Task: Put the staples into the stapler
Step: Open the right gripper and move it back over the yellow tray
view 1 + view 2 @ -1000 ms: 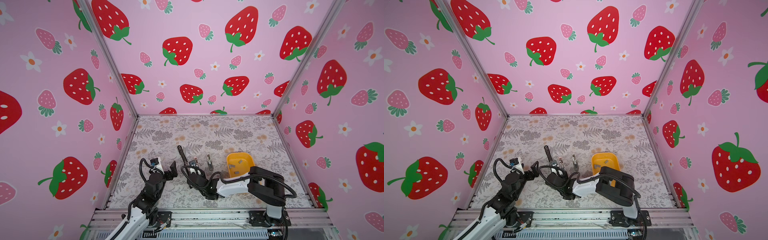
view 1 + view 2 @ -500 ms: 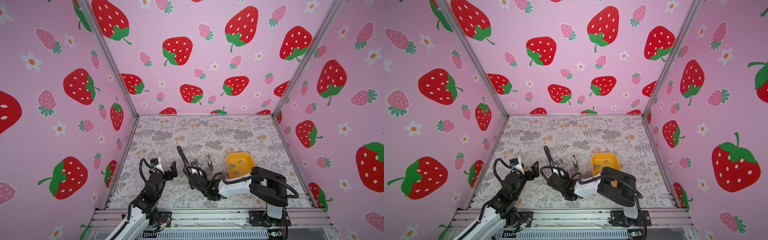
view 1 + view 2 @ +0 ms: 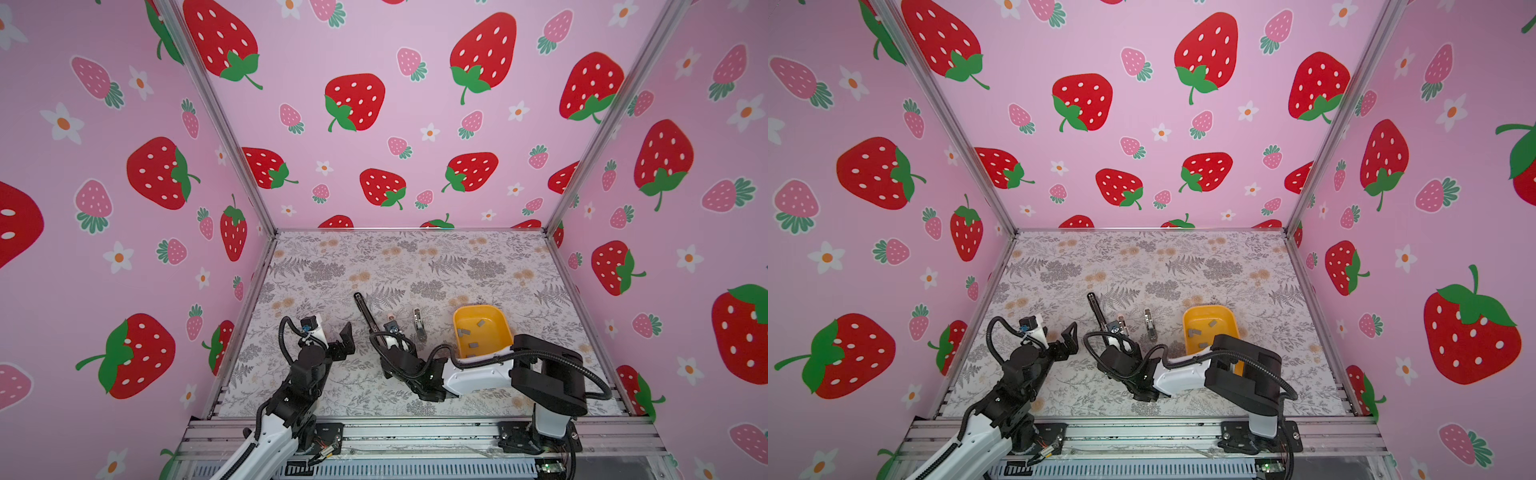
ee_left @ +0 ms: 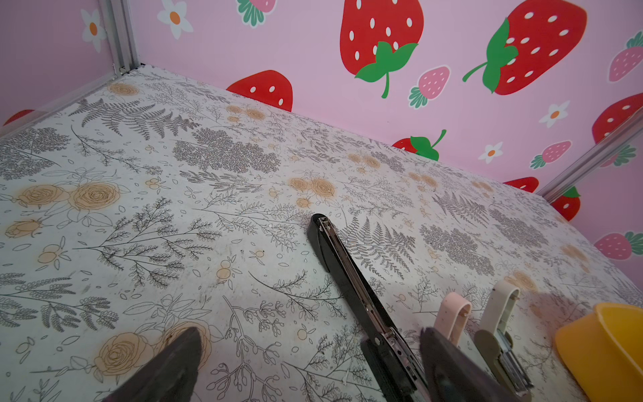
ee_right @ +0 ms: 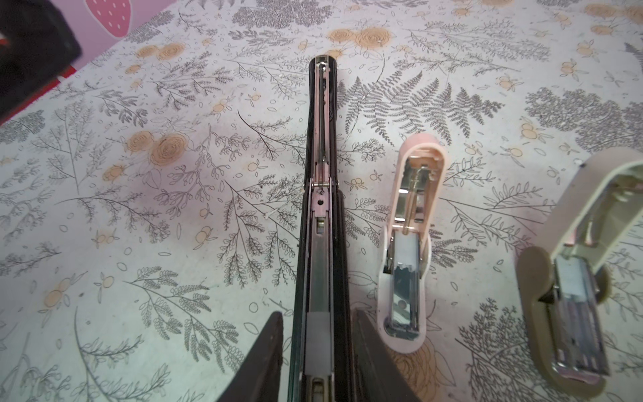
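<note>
Two claws spread, one strip in the black stapler

Two fingers of the right claw (image 5: 317,313) stand parted at the bottom centre of the wrist frame, straddling the opened black stapler (image 5: 322,243) and pinching nothing. A sliver of floral mat (image 5: 139,209) shows beside one finger; whether the other touches the stapler's side is unclear. Between them a grey staple strip (image 5: 318,343) lies in the metal channel. To the right lie a pink stapler (image 5: 412,209) and a beige stapler (image 5: 570,261), both hinged open. In a top view, more strips (image 3: 463,331) sit in the yellow tray (image 3: 503,328) at lower right, and the left claw (image 3: 345,338) is spread wide and empty, left of the black stapler
</note>
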You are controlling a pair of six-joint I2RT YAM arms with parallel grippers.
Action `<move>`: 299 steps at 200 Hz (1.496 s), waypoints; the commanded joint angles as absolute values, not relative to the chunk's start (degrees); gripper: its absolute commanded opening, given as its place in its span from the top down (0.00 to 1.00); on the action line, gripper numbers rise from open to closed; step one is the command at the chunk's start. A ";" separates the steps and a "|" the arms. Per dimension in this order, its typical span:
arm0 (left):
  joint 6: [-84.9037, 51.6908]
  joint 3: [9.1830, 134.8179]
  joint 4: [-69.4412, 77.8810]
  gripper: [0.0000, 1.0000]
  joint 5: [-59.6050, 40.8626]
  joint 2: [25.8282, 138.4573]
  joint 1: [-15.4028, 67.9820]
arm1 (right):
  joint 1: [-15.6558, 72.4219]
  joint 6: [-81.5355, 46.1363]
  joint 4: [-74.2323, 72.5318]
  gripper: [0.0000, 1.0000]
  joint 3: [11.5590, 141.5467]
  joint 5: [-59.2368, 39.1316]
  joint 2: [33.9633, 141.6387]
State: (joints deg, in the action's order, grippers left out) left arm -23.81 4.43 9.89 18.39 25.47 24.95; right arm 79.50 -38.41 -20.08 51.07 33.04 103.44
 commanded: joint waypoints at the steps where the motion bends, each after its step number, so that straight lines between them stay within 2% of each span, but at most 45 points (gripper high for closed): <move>1: -23.83 3.95 9.76 0.01 18.57 24.83 24.70 | 79.98 -37.42 -18.17 0.65 49.81 37.13 99.13; 47: -23.75 4.01 10.03 0.01 18.33 25.15 24.68 | 79.98 -37.17 -11.92 0.65 44.06 46.93 85.96; 69: -23.74 4.04 10.08 0.01 18.28 25.38 24.77 | 78.20 -38.49 -5.76 0.51 42.46 47.19 80.57; 75: -23.80 4.04 10.04 0.01 18.37 25.37 24.68 | 77.33 -40.78 -2.14 0.49 42.65 47.87 79.43; 76: -23.77 4.04 10.07 0.01 18.37 25.39 24.73 | 77.01 -41.94 -0.86 0.45 42.79 48.18 79.07; 89: -23.84 4.04 10.05 0.01 18.48 25.39 24.70 | 74.86 -47.96 6.03 0.38 42.81 49.18 76.74; 100: -23.83 4.04 10.11 0.01 18.49 25.39 24.71 | 72.37 -52.64 11.04 0.26 42.19 49.98 74.21; 113: -23.80 4.04 10.07 0.01 18.53 25.30 24.74 | 70.17 -54.27 14.65 0.19 40.98 49.87 71.48; 137: -23.90 4.02 10.03 0.01 18.32 25.34 24.75 | 67.59 -50.25 14.42 0.23 36.63 48.78 65.53; 167: -23.82 4.04 10.39 0.01 18.24 25.73 24.77 | 63.22 -49.03 15.61 0.33 31.93 46.67 57.40; 197: -23.93 4.35 10.55 0.01 18.29 26.91 24.68 | 56.97 -44.21 8.64 0.36 25.94 36.03 52.68; 242: -24.03 4.56 10.55 0.01 18.31 27.28 24.73 | 49.78 -44.43 6.09 0.42 26.87 32.30 61.04; 299: -23.95 4.48 10.74 0.01 18.03 27.33 24.78 | 44.52 -44.81 1.79 0.41 30.16 30.08 73.57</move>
State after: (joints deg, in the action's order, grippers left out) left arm -23.81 4.43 9.98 18.31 27.44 24.95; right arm 46.26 -44.47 4.29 27.99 31.48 70.41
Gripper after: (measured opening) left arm 0.990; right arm 0.585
